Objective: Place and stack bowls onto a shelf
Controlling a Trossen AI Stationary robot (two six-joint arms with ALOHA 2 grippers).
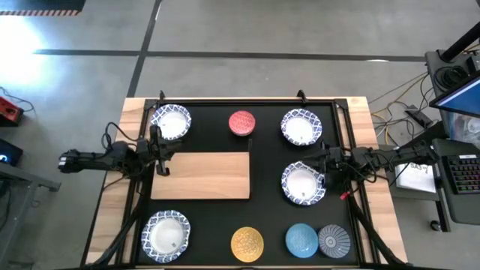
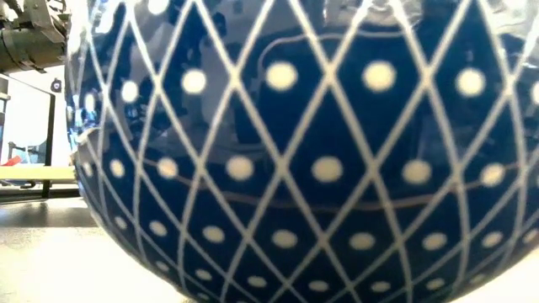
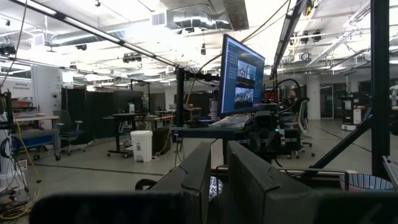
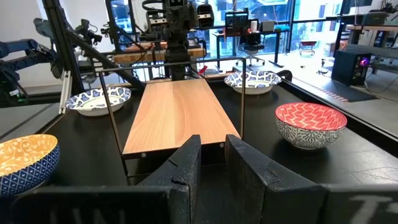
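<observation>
I see the shelf (image 1: 201, 176) bare mid-table | four white bowls: (image 1: 172, 121), (image 1: 301, 127), (image 1: 304, 184), (image 1: 166, 235) | red bowl (image 1: 241, 123) at far edge | yellow (image 1: 247, 243), light blue (image 1: 301, 240), grey-blue (image 1: 334, 241) along near edge | left gripper (image 1: 163, 152) at shelf's left end | right gripper (image 1: 321, 161) beside right-hand white bowls.

Lab bkgd: monitor (image 3: 242, 78) on stand, white bin (image 3: 142, 145), office chair (image 3: 69, 135); red box (image 1: 7, 111) on floor.

Black table (image 1: 217, 217) with wooden edges, bare light-wood shelf (image 1: 202, 176) at centre (nothing stacked), eight bowls (image 1: 241, 123) around it
</observation>
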